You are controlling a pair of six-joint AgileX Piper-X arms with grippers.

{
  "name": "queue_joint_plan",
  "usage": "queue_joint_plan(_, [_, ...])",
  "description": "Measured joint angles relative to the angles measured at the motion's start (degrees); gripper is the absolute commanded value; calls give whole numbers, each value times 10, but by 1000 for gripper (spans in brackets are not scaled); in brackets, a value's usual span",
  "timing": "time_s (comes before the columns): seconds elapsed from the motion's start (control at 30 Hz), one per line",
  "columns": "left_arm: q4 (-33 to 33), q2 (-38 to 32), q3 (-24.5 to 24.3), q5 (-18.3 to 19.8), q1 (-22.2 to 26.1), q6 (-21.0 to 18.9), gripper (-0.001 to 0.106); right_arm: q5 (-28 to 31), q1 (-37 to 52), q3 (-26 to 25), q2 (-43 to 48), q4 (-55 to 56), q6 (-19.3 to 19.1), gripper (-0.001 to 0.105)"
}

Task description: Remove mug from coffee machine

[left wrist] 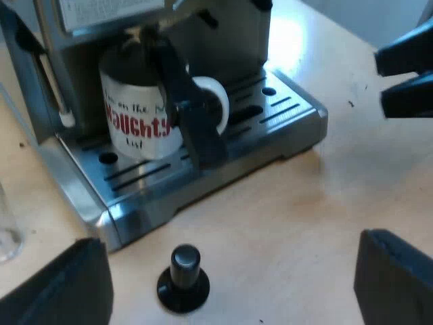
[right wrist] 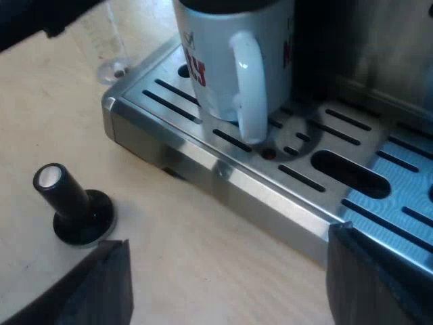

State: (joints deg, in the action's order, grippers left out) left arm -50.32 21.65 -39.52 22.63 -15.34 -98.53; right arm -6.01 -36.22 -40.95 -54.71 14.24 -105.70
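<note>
Right wrist view: the mug (right wrist: 223, 61) stands on the tray (right wrist: 270, 203), not yet gripped. The right gripper (right wrist: 226, 277) faces it, spread wide. The left gripper (left wrist: 230, 277) is spread wide too.

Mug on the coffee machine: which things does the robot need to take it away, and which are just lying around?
For the job: mug, espresso machine it stands on, open right hand facing its handle.
Just lying about: tamper with black knob, measuring glass.

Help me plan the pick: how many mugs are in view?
1. The mug stands on the espresso machine's drip tray. More could be hidden behind the machine.
</note>
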Motion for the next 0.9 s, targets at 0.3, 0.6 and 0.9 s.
queue_joint_plan(0.3, [-9,0,0,0,0,0,87,0,0,0,-89,-111,11,62])
queue_joint_plan(0.6, [-10,0,0,2,0,0,87,2,0,0,-185,-241,11,62])
queue_joint_plan(0.9, [-10,0,0,2,0,0,87,3,0,-1,-284,-387,11,62])
